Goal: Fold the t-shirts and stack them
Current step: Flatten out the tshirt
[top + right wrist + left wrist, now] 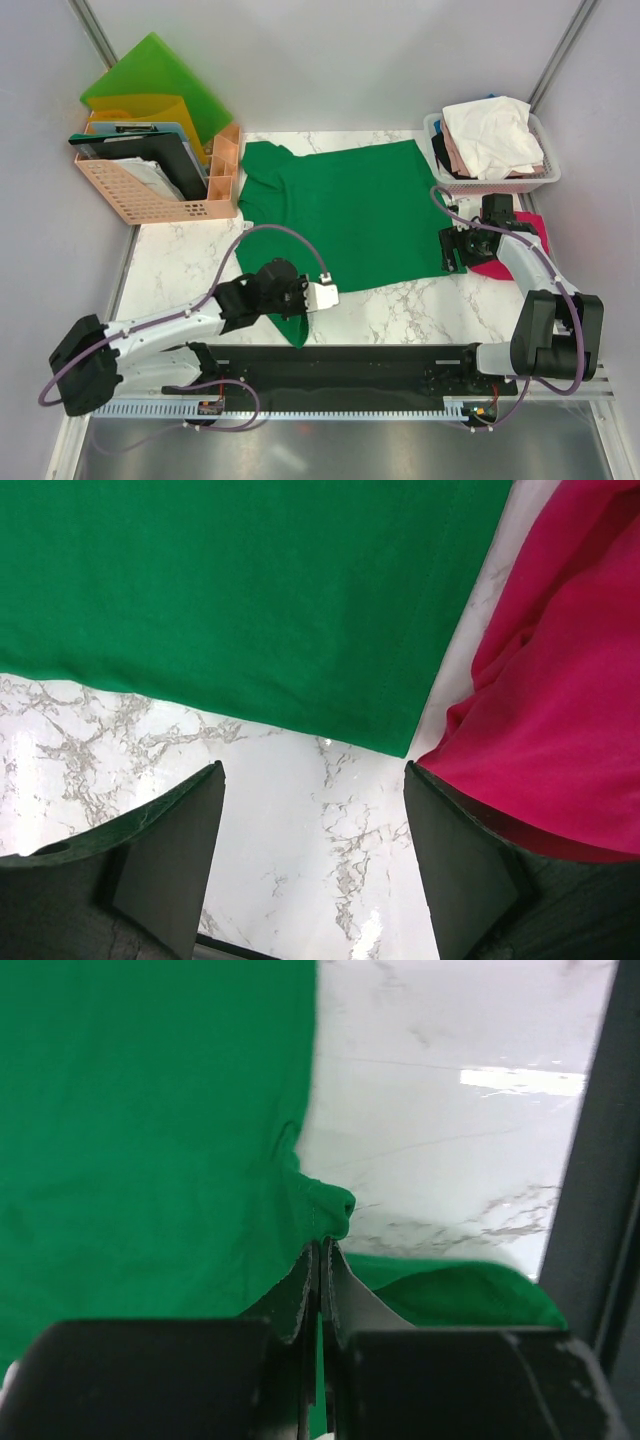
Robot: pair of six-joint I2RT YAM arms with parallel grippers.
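Observation:
A deep green t-shirt (pixel 350 215) lies spread flat on the marble table (pixel 180 265). My left gripper (pixel 303 312) is shut on its near-left sleeve. In the left wrist view the gripper (pixel 324 1245) pinches a bunched fold of the green t-shirt (pixel 150 1140), and more of the cloth hangs beside the fingers. My right gripper (pixel 450 252) is open and empty just off the shirt's near-right corner. In the right wrist view the gripper (pixel 312 780) is over bare marble, with the green hem corner (pixel 400 742) just ahead. A magenta-red t-shirt (pixel 560 700) lies crumpled to the right (pixel 500 266).
A white basket (pixel 545 178) at the back right holds white and pale pink tees (pixel 492 135). A peach file organiser (pixel 150 195) with folders stands at the back left. The black rail (pixel 350 365) runs along the near edge.

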